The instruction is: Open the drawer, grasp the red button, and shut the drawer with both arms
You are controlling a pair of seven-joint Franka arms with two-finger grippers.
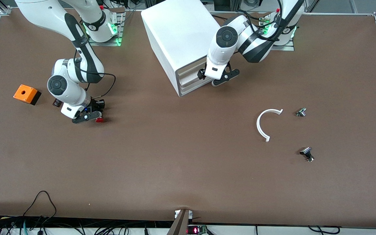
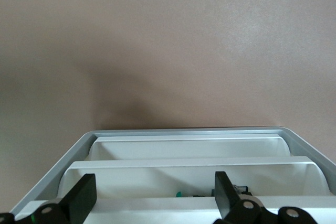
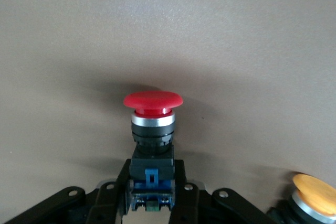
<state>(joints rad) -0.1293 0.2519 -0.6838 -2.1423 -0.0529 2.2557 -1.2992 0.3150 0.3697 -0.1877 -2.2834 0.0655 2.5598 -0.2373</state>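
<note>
The white cabinet (image 1: 181, 36) stands near the robots' bases, its stacked drawer (image 1: 190, 77) fronts facing the front camera. My left gripper (image 1: 219, 77) hangs open just in front of those fronts. In the left wrist view its fingers (image 2: 84, 195) straddle a drawer (image 2: 157, 179) lip, where a narrow gap shows small things inside. My right gripper (image 1: 94, 117) is low over the table toward the right arm's end, shut on the black body of the button (image 1: 99, 120). The button's (image 3: 153, 100) red cap sticks out past the right gripper (image 3: 152, 182).
An orange box with a hole (image 1: 27, 94) sits toward the right arm's end. A yellow-orange-capped button (image 3: 315, 190) lies beside the right gripper. A white curved strip (image 1: 262, 125) and two small metal parts (image 1: 301, 112) (image 1: 307, 153) lie toward the left arm's end.
</note>
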